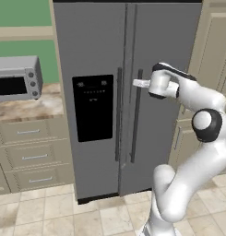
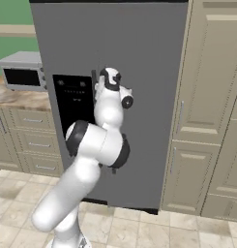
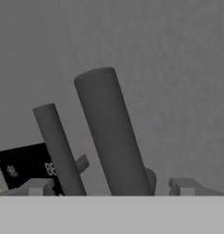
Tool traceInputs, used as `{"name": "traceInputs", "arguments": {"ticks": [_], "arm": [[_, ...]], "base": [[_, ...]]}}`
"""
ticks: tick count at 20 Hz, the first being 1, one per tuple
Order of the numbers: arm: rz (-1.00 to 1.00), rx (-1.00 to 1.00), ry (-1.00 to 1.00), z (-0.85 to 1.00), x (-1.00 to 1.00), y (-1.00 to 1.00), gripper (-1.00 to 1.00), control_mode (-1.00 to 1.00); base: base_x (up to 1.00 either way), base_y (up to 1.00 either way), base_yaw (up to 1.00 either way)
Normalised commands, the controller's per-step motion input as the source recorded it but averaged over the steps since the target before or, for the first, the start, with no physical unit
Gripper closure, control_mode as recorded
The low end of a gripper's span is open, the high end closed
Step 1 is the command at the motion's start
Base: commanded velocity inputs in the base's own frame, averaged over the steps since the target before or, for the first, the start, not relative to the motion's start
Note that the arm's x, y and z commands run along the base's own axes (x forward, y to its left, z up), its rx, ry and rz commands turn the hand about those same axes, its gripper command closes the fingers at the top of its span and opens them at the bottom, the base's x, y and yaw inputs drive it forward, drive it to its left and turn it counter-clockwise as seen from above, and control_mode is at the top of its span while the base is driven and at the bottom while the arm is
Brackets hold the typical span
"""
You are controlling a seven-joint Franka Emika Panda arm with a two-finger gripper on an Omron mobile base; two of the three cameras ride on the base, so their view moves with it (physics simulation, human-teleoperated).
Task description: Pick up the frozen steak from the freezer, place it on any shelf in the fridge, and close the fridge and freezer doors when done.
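Fridge and freezer doors (image 1: 126,92) stand with the left one shut and the right one slightly ajar, filling the front of the tall grey unit between the counter on the left and the beige cabinets (image 2: 212,106) on the right. Left door carries the black dispenser panel (image 1: 92,108); right door is plain. Two bar handles run vertically, long axes upright, either side of the centre seam: the dispenser door's handle (image 1: 118,114) and the plain door's handle (image 1: 136,115).

Gripper (image 1: 138,83) is level with the upper part of the plain door's handle, pointing at it. In the hand view that handle (image 3: 114,132) lies between the two fingertips (image 3: 39,186), which are spread wide and not touching it. The other handle (image 3: 58,151) sits beside it.

A toaster oven (image 1: 16,78) rests on the counter (image 1: 31,108).
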Motion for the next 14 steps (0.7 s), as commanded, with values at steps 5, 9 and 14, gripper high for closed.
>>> {"name": "traceInputs", "arguments": {"ticks": [5,9,14], "arm": [[-0.03,0.03,0.0,0.12,0.56,0.0,-1.0,-1.0],[-0.01,0.0,0.01,0.0,0.54,0.0,-1.0,-1.0],[0.0,0.0,0.0,0.01,-0.01,0.0,-1.0,-1.0]], "base": [[0.0,0.0,0.0],[0.0,0.0,0.0],[0.0,0.0,0.0]]}}
